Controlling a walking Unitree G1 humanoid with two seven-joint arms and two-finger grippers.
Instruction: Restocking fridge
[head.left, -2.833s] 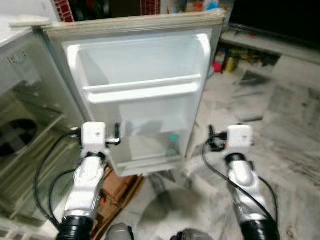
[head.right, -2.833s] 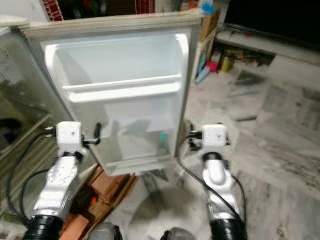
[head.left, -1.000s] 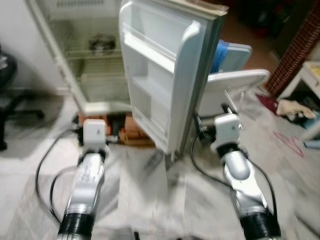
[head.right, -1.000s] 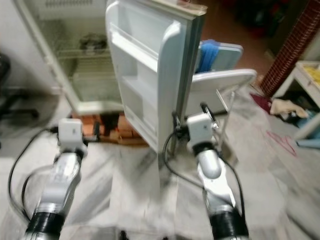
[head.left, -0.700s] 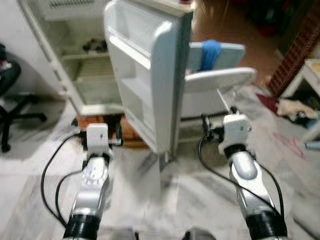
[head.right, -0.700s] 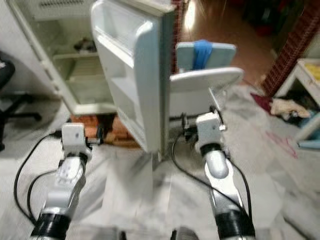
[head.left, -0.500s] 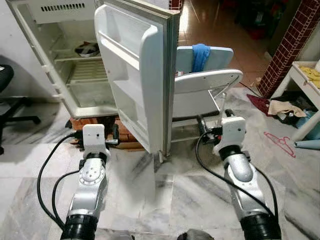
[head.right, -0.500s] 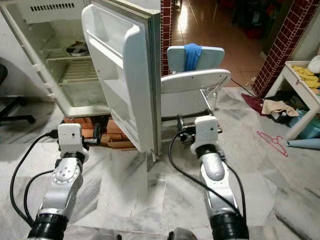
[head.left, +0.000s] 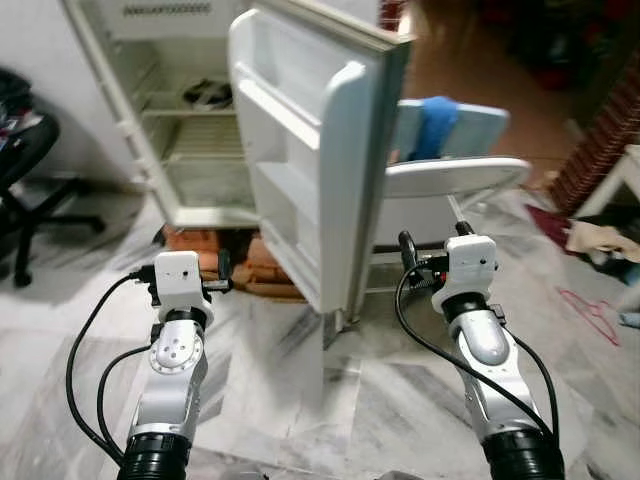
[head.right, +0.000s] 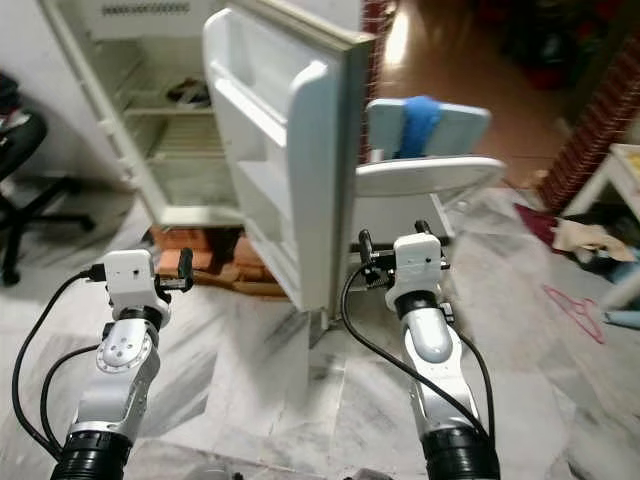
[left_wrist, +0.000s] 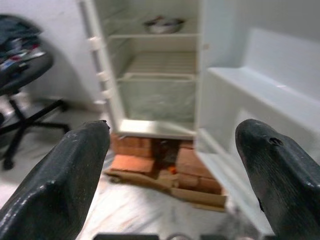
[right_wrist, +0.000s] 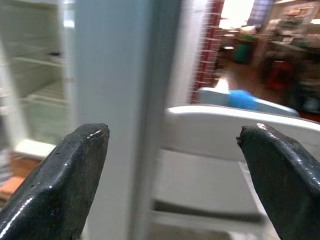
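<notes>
The fridge (head.left: 190, 120) is standing at eleven o'clock from the robot on a stack of bricks (head.left: 250, 272), its door (head.left: 310, 170) swinging wide open toward twelve o'clock, with a bowl (left_wrist: 162, 24) sitting on an upper shelf. The left gripper (left_wrist: 172, 165) is hovering with fingers spread wide, gripping nothing, facing the open cabinet. The right gripper (right_wrist: 172, 175) is likewise gaping empty, facing the door's edge and a white chair (head.right: 420, 175) at one o'clock. An office chair (head.left: 25, 170) is sitting at ten o'clock.
</notes>
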